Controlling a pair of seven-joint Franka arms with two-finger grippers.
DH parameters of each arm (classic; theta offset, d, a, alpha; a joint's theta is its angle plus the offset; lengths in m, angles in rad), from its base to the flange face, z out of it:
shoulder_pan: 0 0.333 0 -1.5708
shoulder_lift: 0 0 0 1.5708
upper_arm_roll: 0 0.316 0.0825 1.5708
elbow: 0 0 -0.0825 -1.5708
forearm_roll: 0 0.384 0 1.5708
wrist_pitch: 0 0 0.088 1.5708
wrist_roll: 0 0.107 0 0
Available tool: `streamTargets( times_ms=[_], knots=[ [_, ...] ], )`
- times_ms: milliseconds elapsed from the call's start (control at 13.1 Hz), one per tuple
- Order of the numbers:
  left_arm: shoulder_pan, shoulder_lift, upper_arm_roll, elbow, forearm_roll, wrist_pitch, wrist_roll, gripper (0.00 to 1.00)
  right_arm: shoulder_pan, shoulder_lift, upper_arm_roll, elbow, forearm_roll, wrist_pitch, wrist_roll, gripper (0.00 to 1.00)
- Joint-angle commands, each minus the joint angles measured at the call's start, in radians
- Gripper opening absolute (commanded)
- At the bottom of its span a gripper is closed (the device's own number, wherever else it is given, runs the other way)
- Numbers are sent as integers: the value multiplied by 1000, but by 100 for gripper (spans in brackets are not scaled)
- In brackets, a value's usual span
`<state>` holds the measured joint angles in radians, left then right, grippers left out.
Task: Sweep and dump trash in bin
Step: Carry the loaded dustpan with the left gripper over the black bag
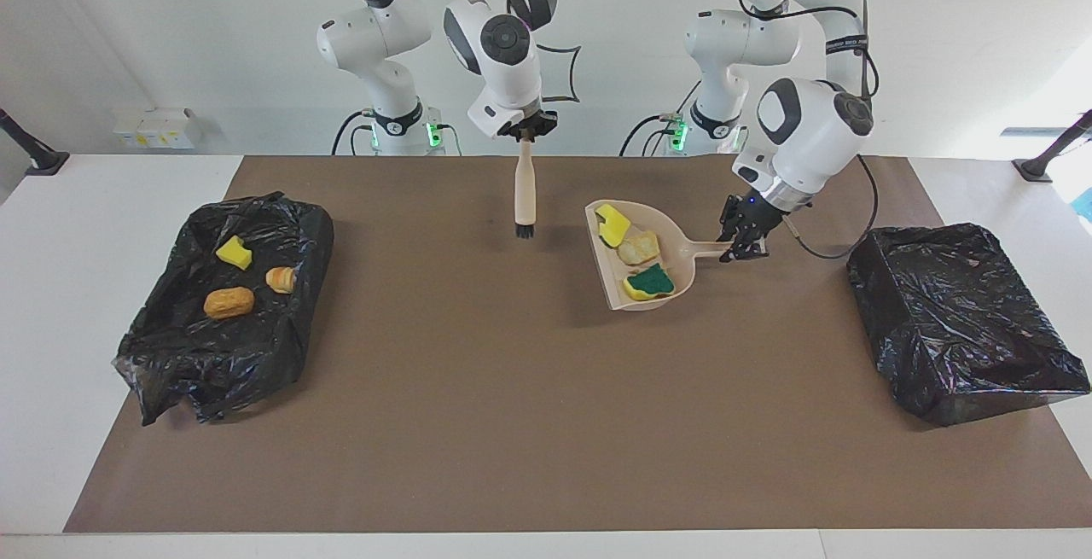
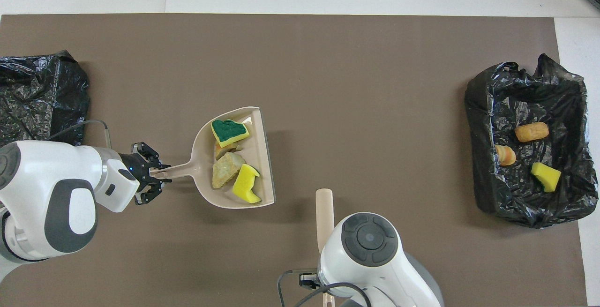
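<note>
You had the tabletop [image 1: 546,422] carrying two black-lined bins: the bin [image 1: 226,303] at the right arm's end held three scraps [image 1: 229,302], the other bin [image 1: 964,320] at the left arm's end showed none. Between them your left gripper [image 1: 744,243] was clamped on the handle of the dustpan [image 1: 616,286], which held four more scraps [image 2: 228,131]. Your right gripper [image 1: 527,131] was closed on the brush [image 1: 524,192], held about level beside the dustpan, bristles down over the tabletop.

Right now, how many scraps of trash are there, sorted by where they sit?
Scraps in the dustpan: 4 (green-topped sponge, small tan piece, tan chunk, yellow sponge)
Scraps in the bag-lined bin: 3 (tan chunk, orange chunk, yellow sponge)
Total: 7
</note>
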<state>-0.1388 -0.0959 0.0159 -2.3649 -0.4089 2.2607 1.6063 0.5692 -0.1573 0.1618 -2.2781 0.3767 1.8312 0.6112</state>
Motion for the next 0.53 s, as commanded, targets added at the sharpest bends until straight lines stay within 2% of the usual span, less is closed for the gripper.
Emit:
streamTargets(
  times_ms=[0, 228, 457],
  knots=[
    [95, 2, -1, 151, -18, -204, 38, 0, 43, 53, 2, -8, 53, 104, 28, 0],
    [174, 82, -1, 347, 77, -363, 35, 0, 113, 137, 2, 5, 61, 213, 76, 0],
    [260, 183, -2, 533, 181, -457, 64, 0, 113, 143, 2, 6, 59, 223, 47, 0]
  ],
)
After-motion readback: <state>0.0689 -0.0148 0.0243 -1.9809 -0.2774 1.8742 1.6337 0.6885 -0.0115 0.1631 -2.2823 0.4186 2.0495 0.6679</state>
